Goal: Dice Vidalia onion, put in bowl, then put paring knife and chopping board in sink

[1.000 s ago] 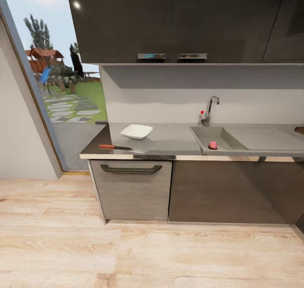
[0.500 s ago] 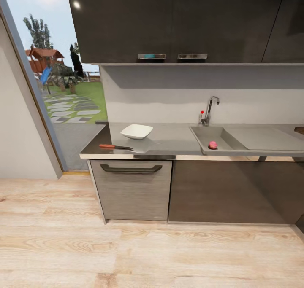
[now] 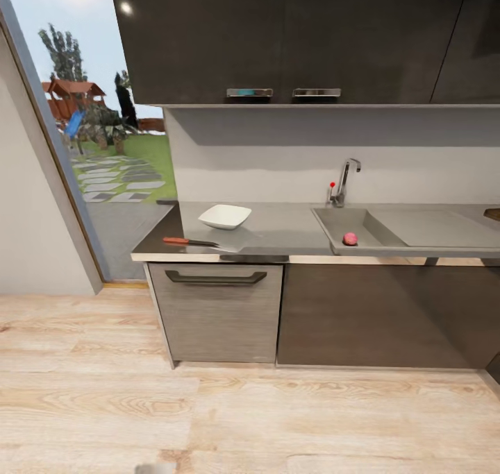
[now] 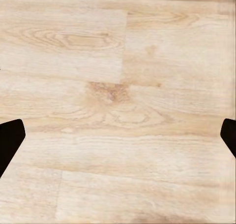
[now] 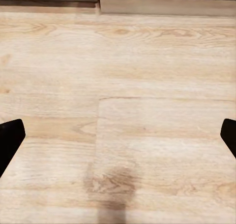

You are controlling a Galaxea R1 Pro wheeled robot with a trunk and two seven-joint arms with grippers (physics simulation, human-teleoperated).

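— While both wrist cameras look down at the wood floor (image 4: 118, 111), how do the grippers stand?
— Left gripper (image 4: 118, 135) spread wide; right gripper (image 5: 118, 135) likewise, both empty, well apart from everything.
— And on the countertop (image 3: 278, 227)?
— From the left: one paring knife (image 3: 189, 241) at the front edge, one white bowl (image 3: 224, 216) just behind, then one sink (image 3: 361, 217) holding one reddish onion (image 3: 350, 239) under the tap (image 3: 344, 179).

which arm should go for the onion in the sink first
Probably the right. The onion lies in the sink, right of the view's centre, on the right arm's side; the paring knife and bowl lie left. Both wrist views face floor, fingers apart.
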